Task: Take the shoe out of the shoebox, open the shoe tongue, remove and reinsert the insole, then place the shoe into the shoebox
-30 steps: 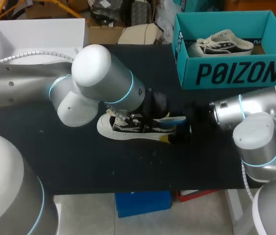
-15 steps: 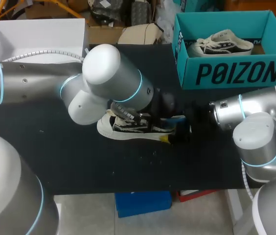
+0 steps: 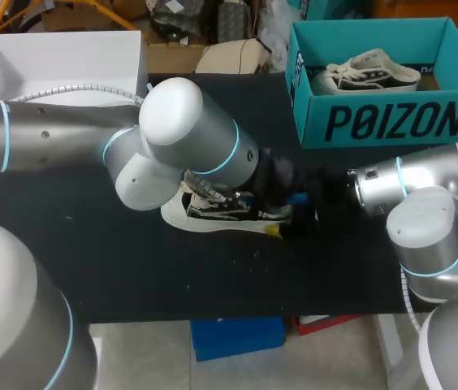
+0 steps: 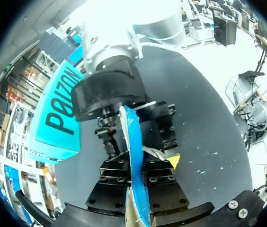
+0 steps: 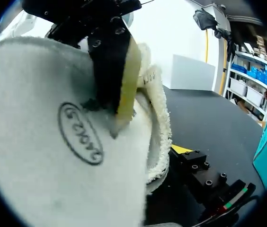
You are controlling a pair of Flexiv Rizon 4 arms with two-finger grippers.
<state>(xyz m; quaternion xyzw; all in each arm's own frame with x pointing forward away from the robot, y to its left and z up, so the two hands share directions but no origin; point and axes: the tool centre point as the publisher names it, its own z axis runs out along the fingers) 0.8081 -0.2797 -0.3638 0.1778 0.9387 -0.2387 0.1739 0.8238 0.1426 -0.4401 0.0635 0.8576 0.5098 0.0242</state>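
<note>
While shoe (image 3: 213, 214) lies lengthwise on counter (image 3: 131, 272), heel toward right gripper (image 3: 298, 221) (grip: cannot tell), left gripper (image 4: 136, 182) is clamped on insole (image 4: 131, 137), edge-on at that heel.

1. The head camera is looking down from above and behind, taking in the whole table (image 3: 131, 268).
2. The left wrist camera is facing the right gripper, the insole (image 4: 134, 156) right before it.
3. The right wrist camera is sitting hard against the shoe (image 5: 53, 156), which the head view is also showing.
</note>
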